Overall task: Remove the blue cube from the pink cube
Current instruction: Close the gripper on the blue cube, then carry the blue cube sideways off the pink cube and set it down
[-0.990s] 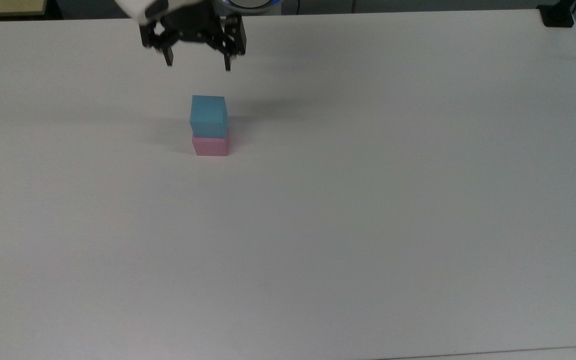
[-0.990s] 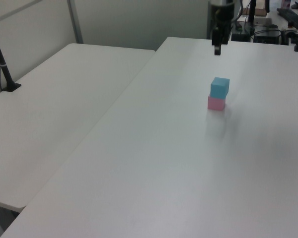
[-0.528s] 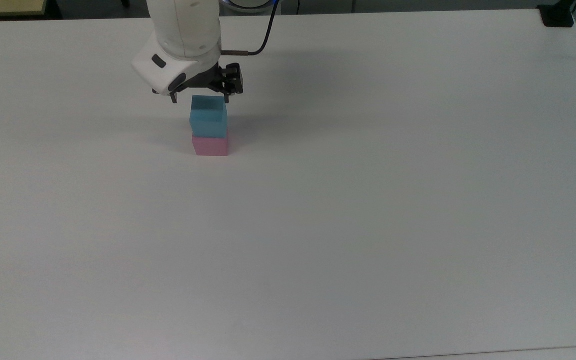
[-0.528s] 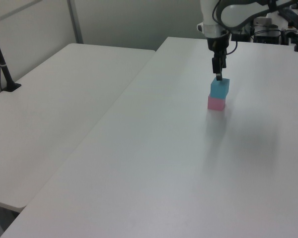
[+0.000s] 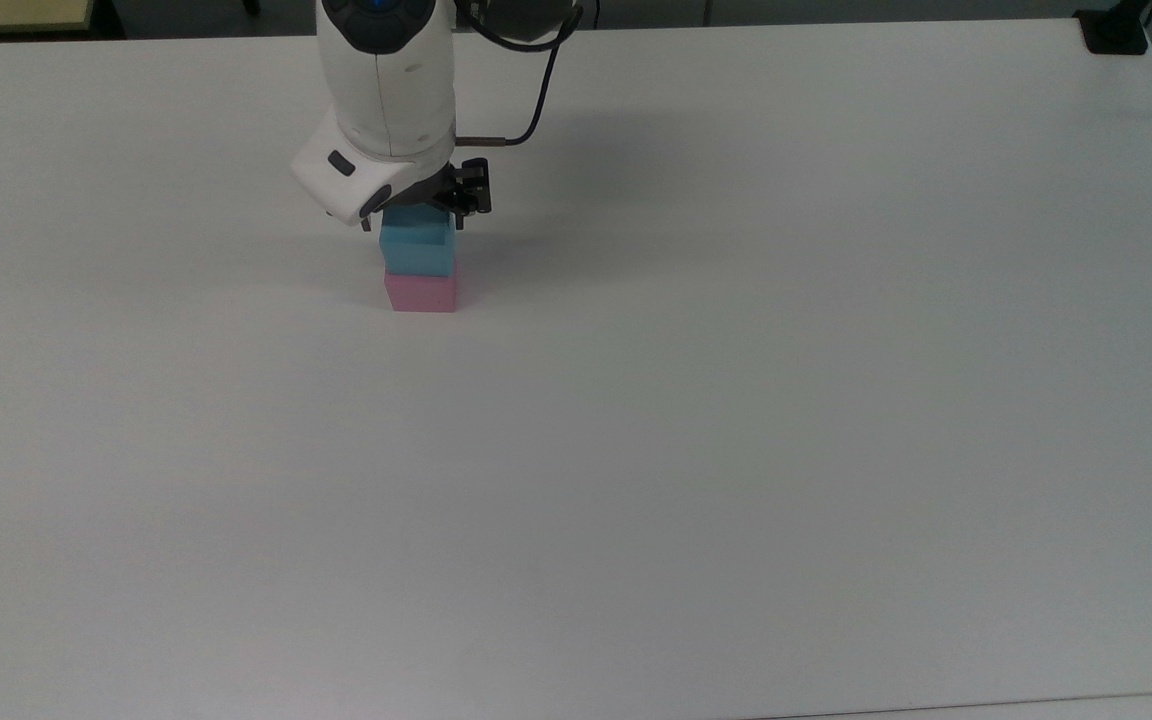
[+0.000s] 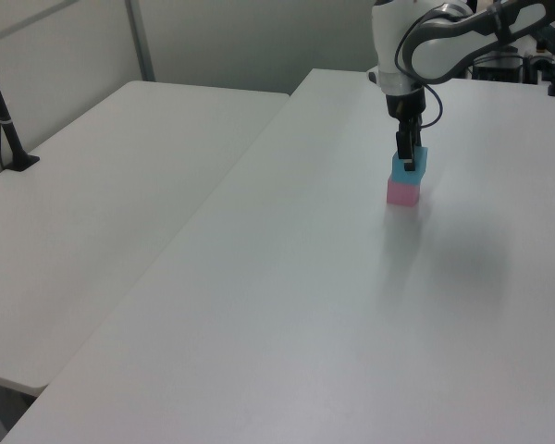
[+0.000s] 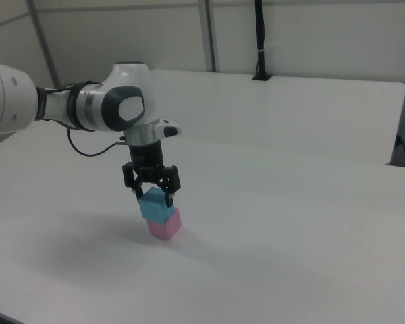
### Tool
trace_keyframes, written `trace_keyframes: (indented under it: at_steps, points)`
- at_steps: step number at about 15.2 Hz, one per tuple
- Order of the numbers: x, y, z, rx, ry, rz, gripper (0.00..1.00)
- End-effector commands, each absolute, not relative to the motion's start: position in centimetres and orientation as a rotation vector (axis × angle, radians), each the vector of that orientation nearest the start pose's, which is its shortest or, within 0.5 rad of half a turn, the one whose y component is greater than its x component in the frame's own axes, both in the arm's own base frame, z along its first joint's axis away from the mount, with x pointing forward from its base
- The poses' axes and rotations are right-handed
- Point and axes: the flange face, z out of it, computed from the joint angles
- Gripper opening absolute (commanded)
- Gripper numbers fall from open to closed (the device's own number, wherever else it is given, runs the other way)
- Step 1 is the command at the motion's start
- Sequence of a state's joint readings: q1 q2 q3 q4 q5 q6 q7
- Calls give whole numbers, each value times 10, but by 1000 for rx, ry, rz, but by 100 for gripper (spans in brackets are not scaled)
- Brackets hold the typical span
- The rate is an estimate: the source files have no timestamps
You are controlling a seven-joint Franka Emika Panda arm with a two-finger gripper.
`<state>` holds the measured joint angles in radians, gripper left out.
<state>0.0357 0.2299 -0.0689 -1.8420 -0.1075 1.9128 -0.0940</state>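
The blue cube [image 5: 418, 250] sits squarely on top of the pink cube [image 5: 421, 292], which rests on the white table [image 5: 736, 400]. My gripper [image 5: 414, 222] has come down over the stack, open, with one finger on each side of the blue cube's upper part and a small gap to its faces. In the left view the gripper [image 6: 407, 159] partly covers the blue cube [image 6: 417, 167] above the pink cube [image 6: 402, 192]. In the right view the gripper [image 7: 154, 196] straddles the blue cube [image 7: 155, 206], and the pink cube [image 7: 165, 225] lies beneath.
A black mount [image 5: 1116, 35] sits at the top view's far right corner. A second white table [image 6: 102, 213] adjoins on the left view's left, with a black post [image 6: 5, 116] on it. The arm's cable [image 5: 526, 100] loops behind the wrist.
The gripper has moved from above the stack down onto it, so its open fingers now flank the blue cube. Neither cube has moved.
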Motion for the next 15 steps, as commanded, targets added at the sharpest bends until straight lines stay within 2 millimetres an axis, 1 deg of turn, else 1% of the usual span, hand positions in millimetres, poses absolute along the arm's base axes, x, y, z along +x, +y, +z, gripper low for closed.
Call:
trace_keyframes:
  at_steps: [1, 2, 3, 4, 6, 8, 9, 10, 13, 14, 15]
  points:
    - [597, -19, 395, -3254, -198, 227, 34]
    - [597, -17, 401, -3252, -196, 220, 30]
    - [597, -10, 412, -3250, -173, 189, 30]
    - [597, 4, 424, -3252, -156, 159, 30]
    - [598, 31, 435, -3257, -145, 120, 30]
    - [597, 65, 435, -3261, -148, 101, 30]
    - [595, 84, 430, -3260, -183, 109, 30]
    - [594, 107, 424, -3257, -227, 115, 31]
    - [592, 169, 387, -3249, -246, 170, 32]
    - [592, 186, 375, -3253, -261, 179, 32]
    - [593, 195, 364, -3257, -262, 183, 32]
